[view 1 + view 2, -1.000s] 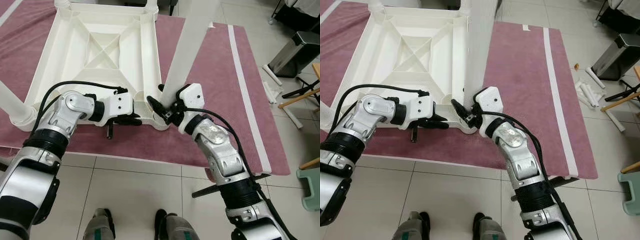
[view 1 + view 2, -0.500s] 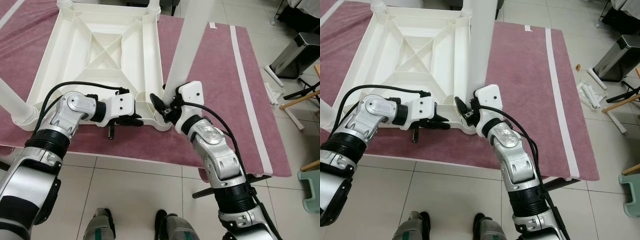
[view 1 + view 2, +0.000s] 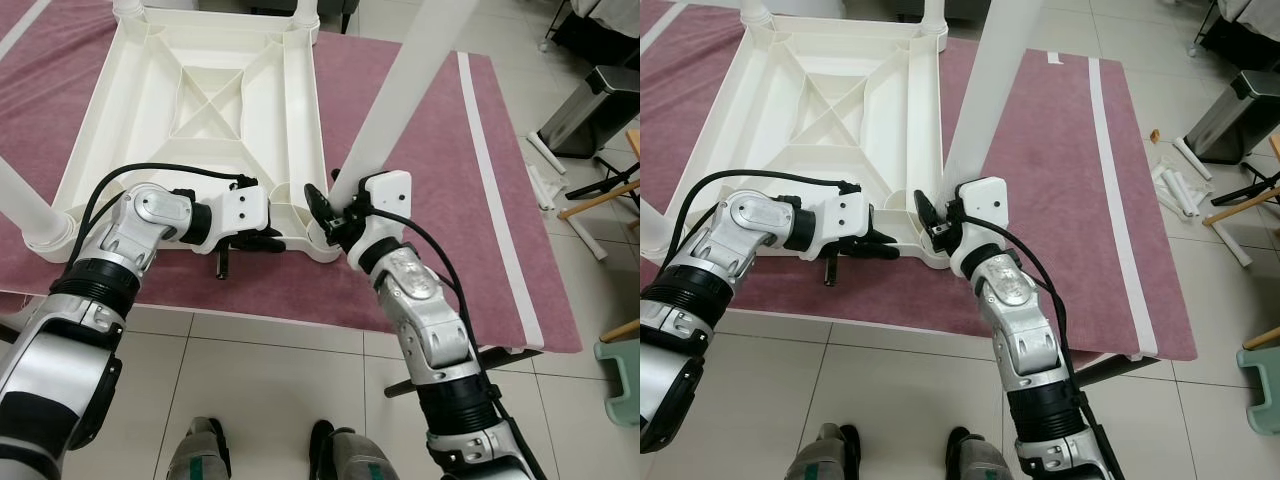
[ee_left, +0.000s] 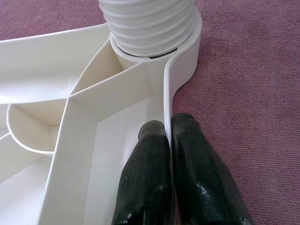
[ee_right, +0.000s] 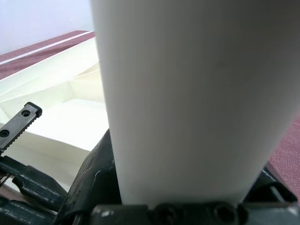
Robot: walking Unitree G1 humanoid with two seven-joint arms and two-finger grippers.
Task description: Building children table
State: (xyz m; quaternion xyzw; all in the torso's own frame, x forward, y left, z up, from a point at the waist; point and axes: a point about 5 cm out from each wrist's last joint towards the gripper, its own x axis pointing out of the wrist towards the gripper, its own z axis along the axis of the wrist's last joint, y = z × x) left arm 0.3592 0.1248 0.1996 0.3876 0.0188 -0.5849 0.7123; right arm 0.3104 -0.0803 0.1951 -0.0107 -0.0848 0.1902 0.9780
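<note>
White table (image 3: pixel 200 95); two grippers: left (image 4: pixel 168 154) pinching rim, right (image 3: pixel 330 208) gripping leg (image 3: pixel 400 90).

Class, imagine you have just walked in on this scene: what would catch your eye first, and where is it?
An upturned white table top lies on a maroon rug, straight ahead. At its near corner the right gripper clasps a long white leg seated in the corner socket, leaning away to the right. Beside it, the left gripper pinches the top's near rim.
</note>
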